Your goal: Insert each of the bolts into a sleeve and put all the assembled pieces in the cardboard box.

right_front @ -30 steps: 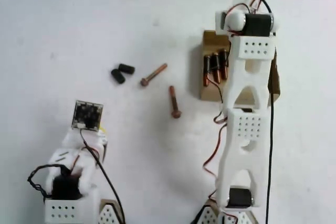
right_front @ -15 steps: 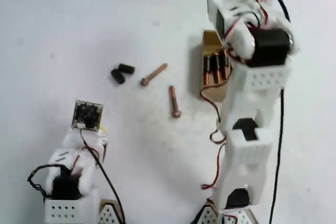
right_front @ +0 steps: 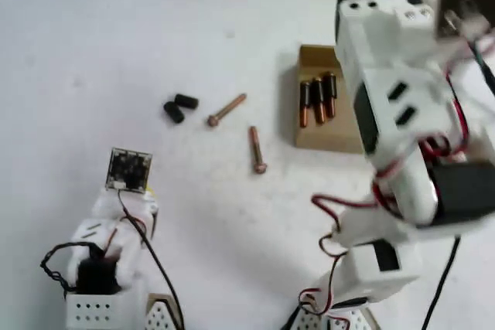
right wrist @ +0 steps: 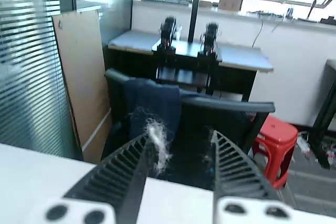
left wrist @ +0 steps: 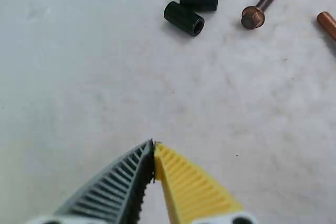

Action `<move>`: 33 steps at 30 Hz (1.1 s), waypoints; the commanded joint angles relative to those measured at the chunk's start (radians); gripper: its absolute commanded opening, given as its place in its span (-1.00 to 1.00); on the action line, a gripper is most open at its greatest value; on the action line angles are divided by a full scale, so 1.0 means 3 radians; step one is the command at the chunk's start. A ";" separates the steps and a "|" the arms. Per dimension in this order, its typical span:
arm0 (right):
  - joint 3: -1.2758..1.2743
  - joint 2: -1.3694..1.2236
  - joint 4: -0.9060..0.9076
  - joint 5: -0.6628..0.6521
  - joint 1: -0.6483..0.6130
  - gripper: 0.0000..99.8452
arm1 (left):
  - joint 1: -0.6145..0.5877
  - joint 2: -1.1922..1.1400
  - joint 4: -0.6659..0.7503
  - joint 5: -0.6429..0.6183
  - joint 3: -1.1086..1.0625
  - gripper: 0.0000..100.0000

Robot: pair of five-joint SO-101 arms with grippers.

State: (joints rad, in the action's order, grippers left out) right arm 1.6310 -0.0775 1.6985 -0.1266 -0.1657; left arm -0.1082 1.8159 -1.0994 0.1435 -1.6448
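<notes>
High view: the right arm has swung up and back off the open brown cardboard box, which it hung over a second ago. The box's inside is now partly uncovered on the white bench. Three assembled pieces, each a copper bolt in a black sleeve, lie side by side in the box. Their long axes run away from the arms, with the sleeved ends on the far side.

Left of the box and apart from it, two loose copper hex-head bolts lie flat where they lay before. The diagonal bolt has its head toward two short black cylindrical sleeves, which lie just beside each other. The near bolt points lengthwise at the arms, head nearest them.

In the left wrist view the left hand is clenched on nothing, its grey and yellow toothed tips meeting over bare bench, well short of the sleeves. In the right wrist view the right hand is released and holds nothing, its fingers spread, aimed at the room beyond the bench.
</notes>
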 commanded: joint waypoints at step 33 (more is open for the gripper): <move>-0.0041 0.1133 0.0084 -0.0041 -0.0008 -0.73 | -0.0038 0.0038 0.0051 0.0031 0.0020 -0.96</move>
State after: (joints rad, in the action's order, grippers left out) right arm 1.6479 0.2662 1.6985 -0.1266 -0.1672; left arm -0.1082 1.8159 -1.0994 0.1435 -1.6448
